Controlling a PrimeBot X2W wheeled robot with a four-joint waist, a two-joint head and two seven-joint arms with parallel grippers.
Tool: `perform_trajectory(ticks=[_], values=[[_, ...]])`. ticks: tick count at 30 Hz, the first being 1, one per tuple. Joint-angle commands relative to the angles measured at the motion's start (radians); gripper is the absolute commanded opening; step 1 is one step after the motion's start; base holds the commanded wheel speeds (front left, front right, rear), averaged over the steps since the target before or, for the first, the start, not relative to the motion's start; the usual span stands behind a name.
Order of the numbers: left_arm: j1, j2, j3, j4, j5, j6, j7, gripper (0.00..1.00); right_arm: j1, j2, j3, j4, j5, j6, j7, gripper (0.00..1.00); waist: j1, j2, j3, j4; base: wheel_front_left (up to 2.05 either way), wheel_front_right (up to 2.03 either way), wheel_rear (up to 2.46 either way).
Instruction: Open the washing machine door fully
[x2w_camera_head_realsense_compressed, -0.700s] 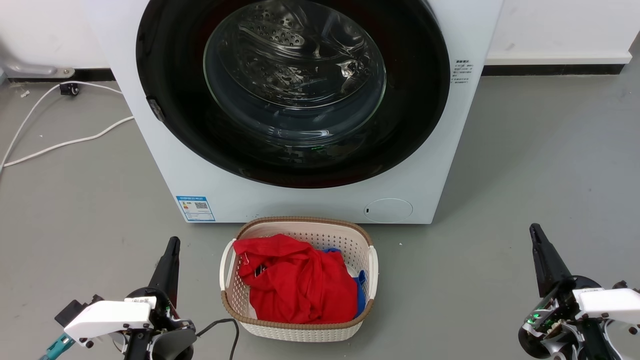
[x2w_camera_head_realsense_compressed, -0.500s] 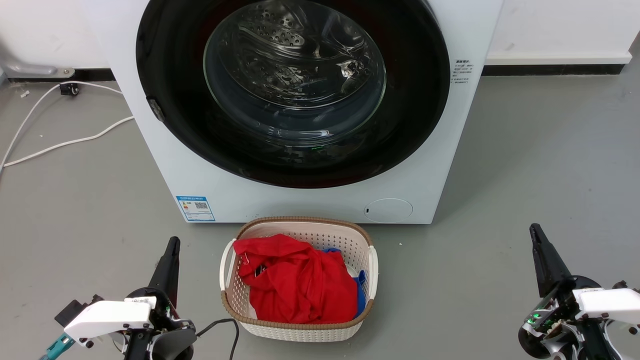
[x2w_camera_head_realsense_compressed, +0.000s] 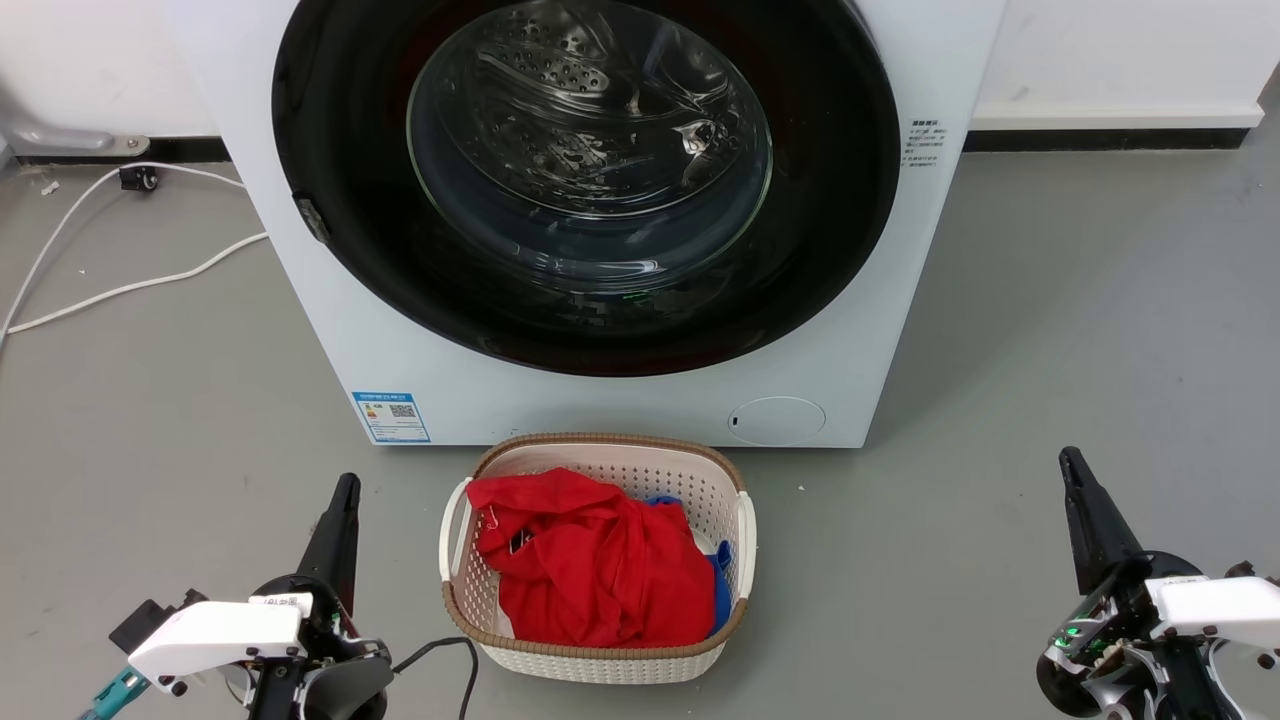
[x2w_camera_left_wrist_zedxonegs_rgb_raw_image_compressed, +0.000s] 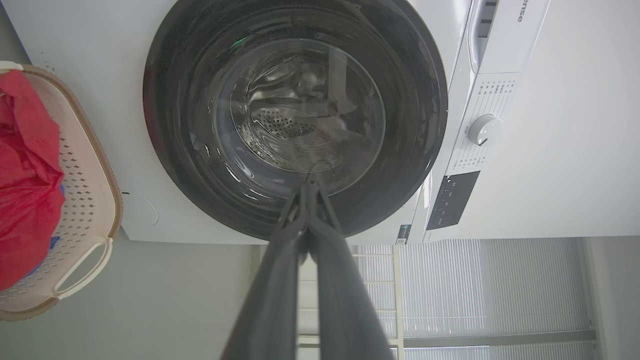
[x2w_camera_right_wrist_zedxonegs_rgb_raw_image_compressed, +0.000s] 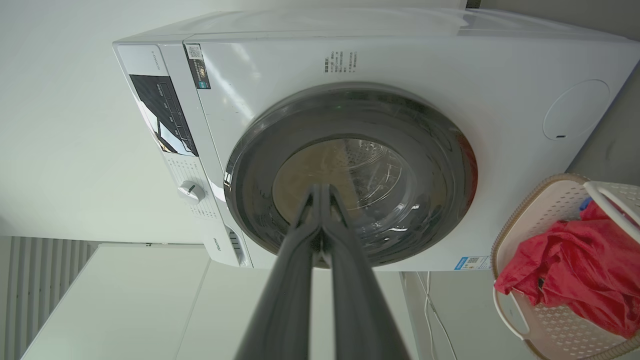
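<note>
The door (x2w_camera_head_realsense_compressed: 590, 180) sits shut, upper centre. Left gripper (x2w_camera_head_realsense_compressed: 344, 490) and right gripper (x2w_camera_head_realsense_compressed: 1071, 465) hang at the lower corners, each pressed together; the left lies nearer what may be the catch (x2w_camera_head_realsense_compressed: 311, 219).

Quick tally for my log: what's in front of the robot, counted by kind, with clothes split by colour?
1 washing machine, its washing machine door closed
1 laundry basket
1 red garment
1 blue garment, mostly hidden
2 grippers: left gripper, right gripper, both shut
Total: 6
</note>
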Motion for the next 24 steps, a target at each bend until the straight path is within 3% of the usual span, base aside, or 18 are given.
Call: perform_trajectory(ticks=[1, 5, 6, 8, 9, 10, 17, 24], values=[[-0.008, -0.001, 0.001, 0.0, 0.0, -0.003, 0.002, 0.0, -0.013, 0.003, -0.001, 0.001, -0.006, 0.0, 0.002, 0.0, 0.0, 0.0, 0.0, 0.0, 0.0, 0.0, 0.0], [-0.008, -0.001, 0.001, 0.0, 0.0, -0.003, 0.002, 0.0, -0.013, 0.003, -0.001, 0.001, -0.006, 0.0, 0.002, 0.0, 0.0, 0.0, 0.0, 0.0, 0.0, 0.0, 0.0], [0.0, 0.0, 0.0, 0.0, 0.0, 0.0, 0.0, 1.0, 0.0, 0.0, 0.0, 0.0, 0.0, 0.0, 0.0, 1.0, 0.0, 0.0, 0.0, 0.0, 0.0, 0.0, 0.0], [0.009, -0.002, -0.002, 0.011, 0.0, 0.0, -0.002, 1.0, 0.009, 0.001, 0.002, 0.012, 0.0, 0.0, -0.002, 1.0, 0.0, 0.0, 0.0, 0.0, 0.0, 0.0, 0.0], [0.019, -0.003, -0.003, 0.021, 0.0, 0.001, -0.002, 0.0, 0.018, 0.002, 0.002, 0.022, 0.0, 0.0, -0.002, 0.0, 0.0, 0.0, 0.0, 0.0, 0.0, 0.0, 0.0], [0.026, -0.004, -0.004, 0.025, 0.001, 0.001, -0.004, 1.0, 0.025, 0.002, 0.002, 0.026, -0.001, 0.0, -0.004, 1.0, 0.0, 0.0, 0.0, 0.0, 0.0, 0.0, 0.0], [0.041, -0.003, -0.002, -0.002, 0.042, 0.001, -0.04, 1.0, 0.043, 0.002, -0.01, 0.013, -0.053, 0.0, -0.04, 1.0, 0.0, 0.0, 0.001, 0.0, 0.0, 0.0, 0.0], [0.043, -0.003, 0.015, -0.042, 0.167, 0.025, -0.073, 1.0, 0.052, 0.002, -0.03, -0.025, -0.186, 0.0, -0.073, 1.0, 0.0, 0.0, 0.002, 0.001, 0.0, 0.0, 0.0]])
